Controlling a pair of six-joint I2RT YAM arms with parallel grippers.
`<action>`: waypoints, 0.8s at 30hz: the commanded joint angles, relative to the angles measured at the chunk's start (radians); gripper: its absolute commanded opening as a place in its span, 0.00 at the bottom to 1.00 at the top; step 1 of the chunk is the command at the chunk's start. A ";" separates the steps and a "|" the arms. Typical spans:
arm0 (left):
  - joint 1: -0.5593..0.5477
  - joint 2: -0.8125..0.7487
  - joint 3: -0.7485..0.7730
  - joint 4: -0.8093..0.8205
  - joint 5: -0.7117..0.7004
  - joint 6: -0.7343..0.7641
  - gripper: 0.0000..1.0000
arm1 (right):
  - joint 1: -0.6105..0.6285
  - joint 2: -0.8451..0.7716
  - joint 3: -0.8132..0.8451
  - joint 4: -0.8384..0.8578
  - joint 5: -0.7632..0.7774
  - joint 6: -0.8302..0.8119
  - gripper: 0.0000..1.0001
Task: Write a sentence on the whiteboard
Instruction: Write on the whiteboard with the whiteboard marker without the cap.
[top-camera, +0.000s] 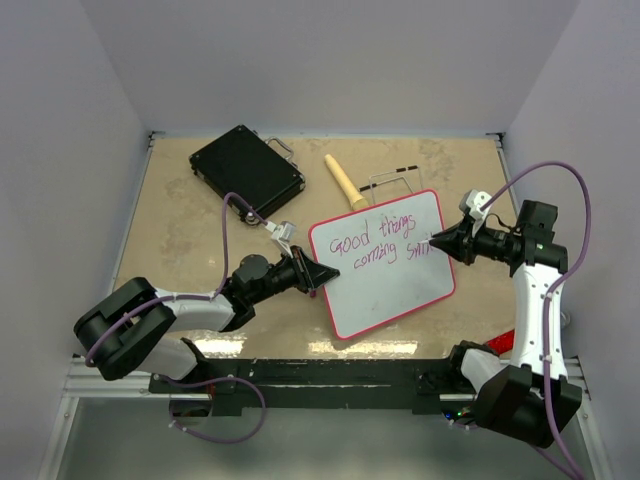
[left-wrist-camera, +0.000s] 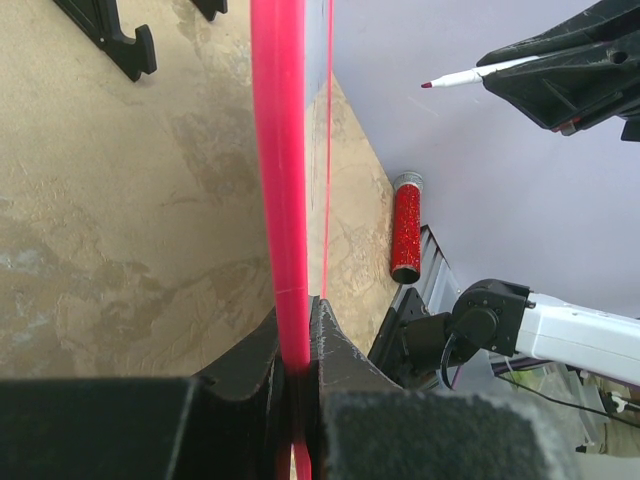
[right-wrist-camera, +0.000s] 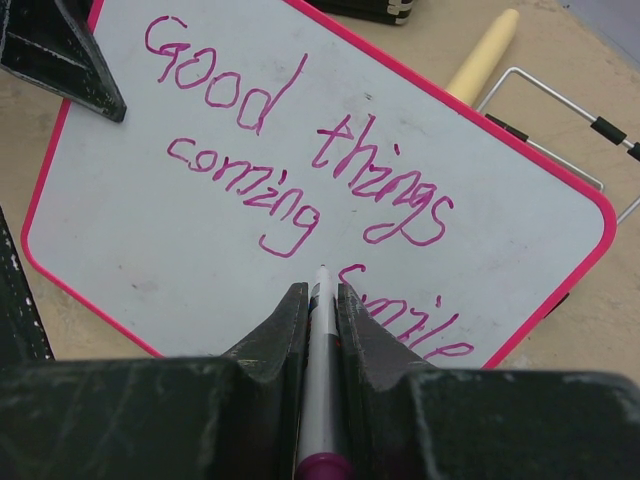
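The whiteboard (top-camera: 385, 265) was held up with the case (top-camera: 247, 165) beyond its far-left corner. The left gripper (top-camera: 322, 275) was clamped on the board's left rim. The right gripper (right-wrist-camera: 320, 300) pinched a marker (right-wrist-camera: 322, 350) over the sentence (right-wrist-camera: 300, 180). Only the right wrist view read "smile" whole. The left wrist view showed a red glitter tube (left-wrist-camera: 406, 230) right of the board.

The case (top-camera: 245, 165) lies behind the whiteboard (top-camera: 390, 290), leftward.

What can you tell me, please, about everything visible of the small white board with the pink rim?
The glossy white rectangular whiteboard, with thin pink rim and rounded corners, is held tilted above the beige mottled table. A purple-pink handwritten sentence fills two lines: "Good things", "coming smile". The left gripper is shut on its left rim. The right gripper holds a white marker tipped close to the writing's end; contact is unclear.
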 joint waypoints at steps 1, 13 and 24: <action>-0.002 0.008 -0.006 0.063 0.011 0.039 0.00 | 0.001 0.006 0.001 0.021 -0.033 -0.009 0.00; -0.002 0.008 -0.003 0.071 0.010 0.031 0.00 | 0.001 0.004 0.001 0.023 -0.030 -0.007 0.00; -0.001 0.005 -0.003 0.098 -0.018 0.012 0.00 | 0.001 0.018 0.006 0.012 -0.029 -0.026 0.00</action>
